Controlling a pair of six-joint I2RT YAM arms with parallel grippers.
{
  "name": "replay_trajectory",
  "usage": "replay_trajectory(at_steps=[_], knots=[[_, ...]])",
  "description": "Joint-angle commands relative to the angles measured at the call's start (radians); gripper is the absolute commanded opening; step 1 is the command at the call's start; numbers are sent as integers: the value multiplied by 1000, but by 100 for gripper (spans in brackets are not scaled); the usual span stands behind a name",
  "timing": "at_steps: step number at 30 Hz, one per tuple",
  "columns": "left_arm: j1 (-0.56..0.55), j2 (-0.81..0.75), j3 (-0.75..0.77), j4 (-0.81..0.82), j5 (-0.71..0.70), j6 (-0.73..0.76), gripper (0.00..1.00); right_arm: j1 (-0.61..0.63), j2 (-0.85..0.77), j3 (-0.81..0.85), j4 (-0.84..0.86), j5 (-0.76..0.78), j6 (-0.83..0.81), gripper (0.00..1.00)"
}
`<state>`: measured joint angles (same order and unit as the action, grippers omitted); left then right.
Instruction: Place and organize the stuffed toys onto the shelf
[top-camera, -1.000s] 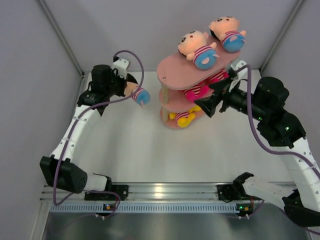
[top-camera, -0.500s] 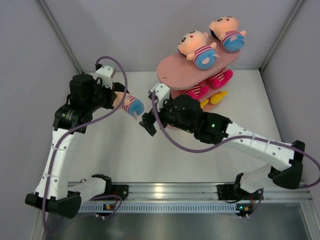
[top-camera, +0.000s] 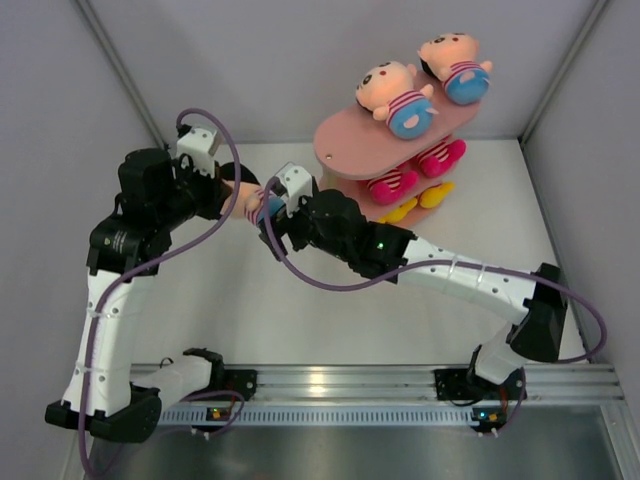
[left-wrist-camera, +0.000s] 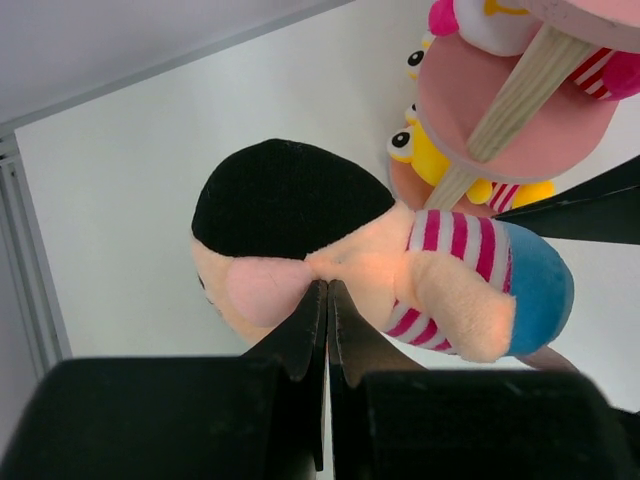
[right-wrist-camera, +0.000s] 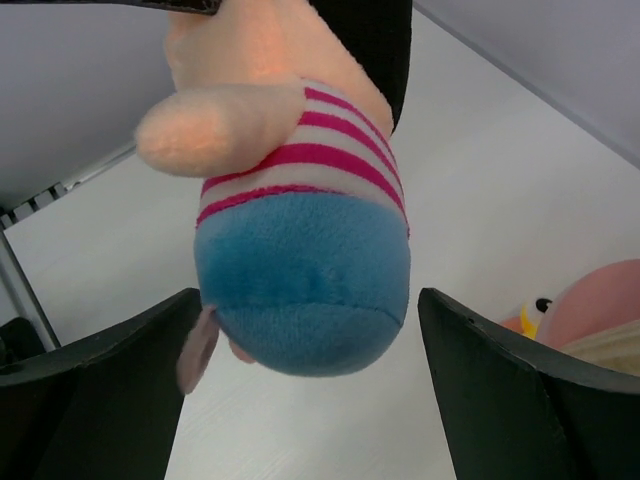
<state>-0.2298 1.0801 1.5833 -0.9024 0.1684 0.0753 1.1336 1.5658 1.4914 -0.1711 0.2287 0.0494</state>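
the main risk is a dropped handover. the left claw (left-wrist-camera: 327, 288) is pinched tight on only a thin fold of plush where the ear meets the neck of the striped toy (left-wrist-camera: 400, 265), so the doll hangs loosely in the air, above the desk (top-camera: 300, 320) and left of the shelf (top-camera: 350, 150). the right claw (right-wrist-camera: 308, 300) is spread wide, one finger on each side of the toy's blue bottom and neither one touching it. if the left claw lets go before the right one bites, the toy probably falls. the rounded, soft bottom could also squeeze out of a shallow grip.

a second worry is the shelf. the two toys (top-camera: 395, 95) lying on its top board sit near the edge, with the pink toys (top-camera: 415, 170) and a yellow toy (top-camera: 410, 207) on the tiers below. a careless swing of the right arm (top-camera: 460, 280) back toward it could knock them off.

the left arm (top-camera: 100, 310) stands tall from its base and bends at the elbow, its wrist turned right toward the middle of the desk. the right arm stretches long and low on a diagonal from its base toward the far left, and its wrist faces the left claw almost nose to nose.
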Motion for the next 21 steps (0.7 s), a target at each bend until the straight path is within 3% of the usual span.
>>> replay_trajectory(at_steps=[1, 3, 4, 6, 7, 8, 11, 12, 15, 16, 19, 20, 21], knots=[[-3, -8, 46, -4, 32, -22, 0, -28, 17, 38, 99, -14, 53, 86], [-3, -8, 47, -10, 36, -19, 0, -43, 26, 41, 110, -35, 70, 71], [-3, -9, 49, -10, 39, -16, 0, -47, 25, 41, 114, -37, 93, 50], [-3, -12, 49, -15, 43, -8, 0, -61, 14, 38, 130, -38, 128, 29], [-3, -12, 46, -18, 48, 3, 0, -66, 8, 38, 130, -43, 167, 11], [-3, -14, 44, -24, 51, 9, 0, -78, 2, 38, 131, -52, 188, 1], [-3, -16, 47, -47, 30, 34, 1, -106, -33, 40, 131, -106, 266, 0], [-3, -19, 52, -53, 22, 52, 15, -113, -53, 40, 127, -136, 285, 0], [-3, -17, 95, -84, -9, 84, 40, -146, -98, 33, 128, -189, 369, 0], [-3, -16, 131, -90, -20, 87, 55, -158, -110, 27, 137, -198, 415, 0], [-3, -12, 206, -121, -43, 93, 77, -201, -153, 7, 159, -223, 516, 0], [-3, -11, 227, -127, -52, 93, 94, -224, -174, 1, 169, -224, 541, 0], [-3, -9, 247, -145, -61, 93, 98, -235, -187, -2, 192, -242, 565, 0]])
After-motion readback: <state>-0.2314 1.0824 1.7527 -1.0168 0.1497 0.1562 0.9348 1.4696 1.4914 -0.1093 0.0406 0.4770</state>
